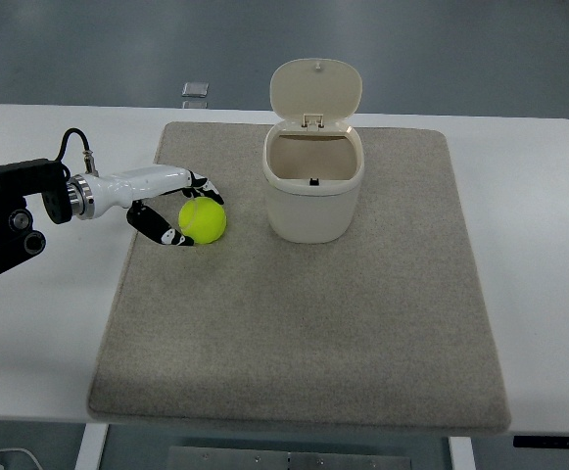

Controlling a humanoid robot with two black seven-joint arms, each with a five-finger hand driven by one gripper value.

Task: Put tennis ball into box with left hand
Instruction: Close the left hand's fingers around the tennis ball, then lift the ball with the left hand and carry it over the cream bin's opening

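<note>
A yellow-green tennis ball [206, 221] lies on the grey mat [304, 323], left of the box. The box [313, 186] is a cream bin with its hinged lid [315, 90] standing open at the back; its inside looks empty. My left hand [202, 217] reaches in from the left edge and cups the ball. Its upper fingers [204, 184] curl over the ball's far side, and its lower finger [163, 232] wraps the near side, both touching it. The ball sits at mat level, about a ball's width from the box wall. My right arm does not show.
The mat covers most of a white table [539, 245]. A small grey object [195, 90] lies on the floor beyond the table's far edge. My left arm's black forearm housing [5, 220] rests over the table's left side.
</note>
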